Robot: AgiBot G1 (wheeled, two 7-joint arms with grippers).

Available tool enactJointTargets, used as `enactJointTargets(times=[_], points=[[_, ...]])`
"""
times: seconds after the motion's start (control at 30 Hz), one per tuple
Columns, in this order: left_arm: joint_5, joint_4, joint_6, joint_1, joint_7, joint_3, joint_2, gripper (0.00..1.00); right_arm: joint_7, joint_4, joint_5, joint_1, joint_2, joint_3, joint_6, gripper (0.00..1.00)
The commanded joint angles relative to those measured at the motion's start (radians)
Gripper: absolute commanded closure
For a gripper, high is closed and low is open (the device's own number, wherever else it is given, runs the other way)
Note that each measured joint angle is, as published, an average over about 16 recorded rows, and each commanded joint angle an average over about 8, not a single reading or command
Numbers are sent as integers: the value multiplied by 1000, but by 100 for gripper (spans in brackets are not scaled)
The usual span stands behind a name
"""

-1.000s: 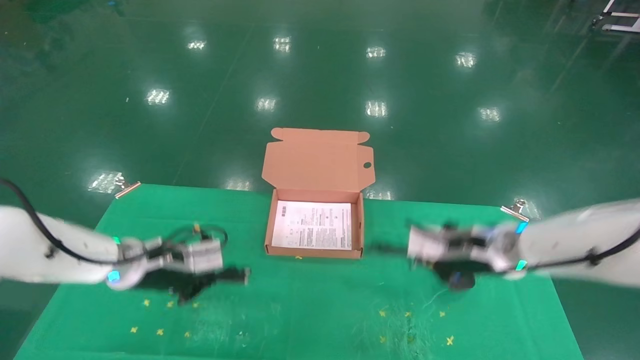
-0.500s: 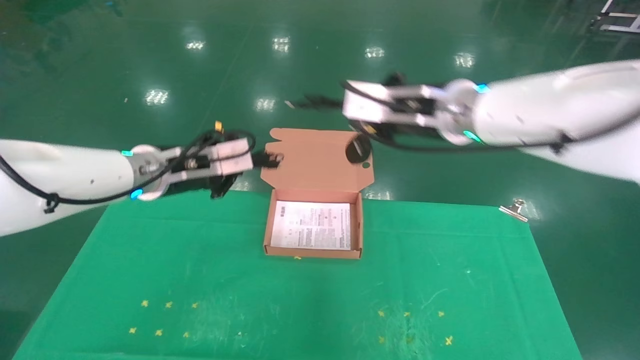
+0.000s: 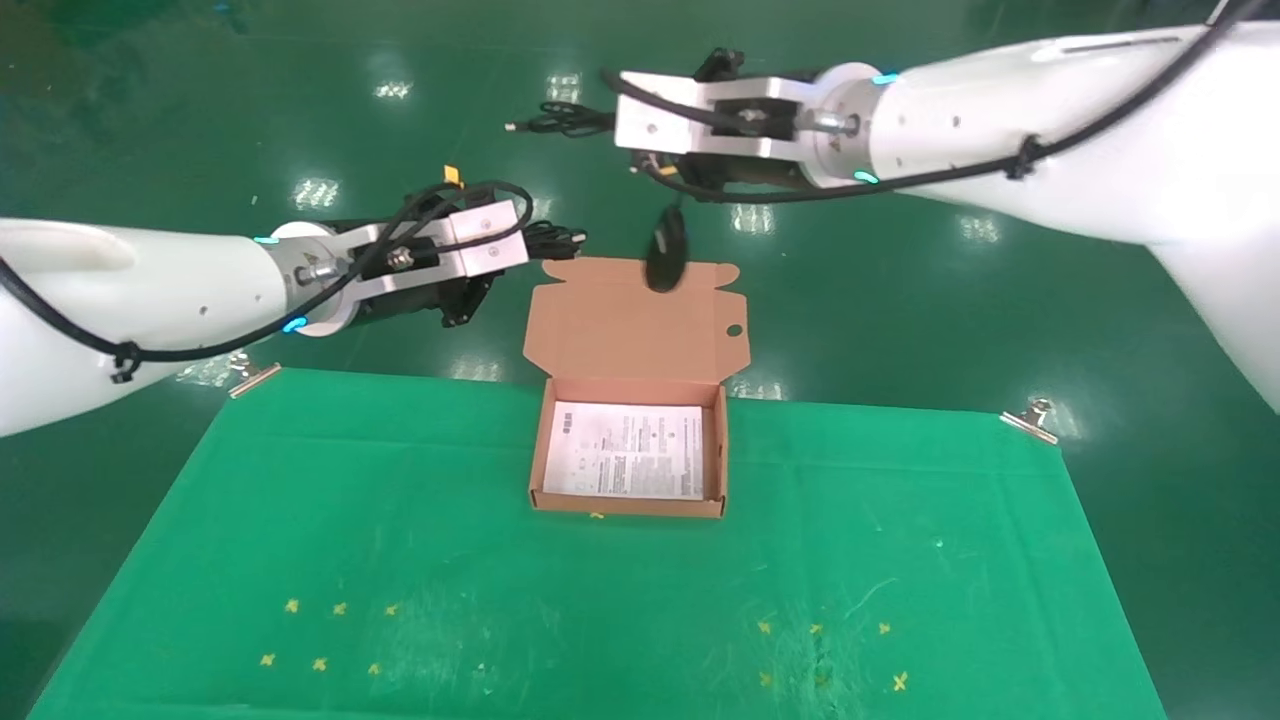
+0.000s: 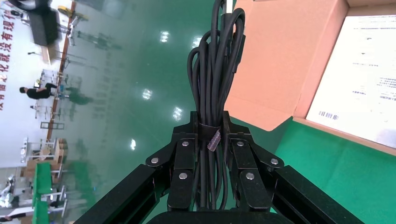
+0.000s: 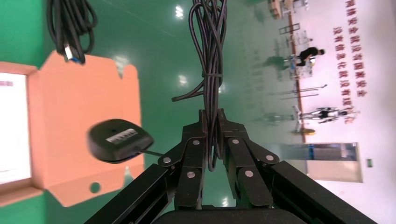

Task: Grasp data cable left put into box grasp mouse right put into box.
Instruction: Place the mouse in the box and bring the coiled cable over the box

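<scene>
The left gripper (image 4: 211, 151) pinches the data cable (image 4: 215, 70) in the air beside the box (image 3: 628, 505) lid. The right gripper (image 5: 212, 140) clamps what seems the cord, the mouse (image 5: 120, 140) dangling above the lid.

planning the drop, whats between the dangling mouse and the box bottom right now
Only the upright flap lid stands behind that gap in the head view; the mouse hangs by its cord from the right gripper, above the box's lid.
</scene>
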Motion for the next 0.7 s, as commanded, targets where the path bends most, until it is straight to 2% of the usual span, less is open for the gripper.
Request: enactJointTargets(times=[0.03,0.37,0.7], points=[[7,5,3,2,-4,2,0,100,-7,-10,4,1,-11,-2,-1,100],[69,39,44,10,-37,8,-36,100,-23,-73,30,-61,-50,-19,1,100],[129,52,92,7,-78,11,-62,100,-84,-156,96,-118,-106,-40,21,100]])
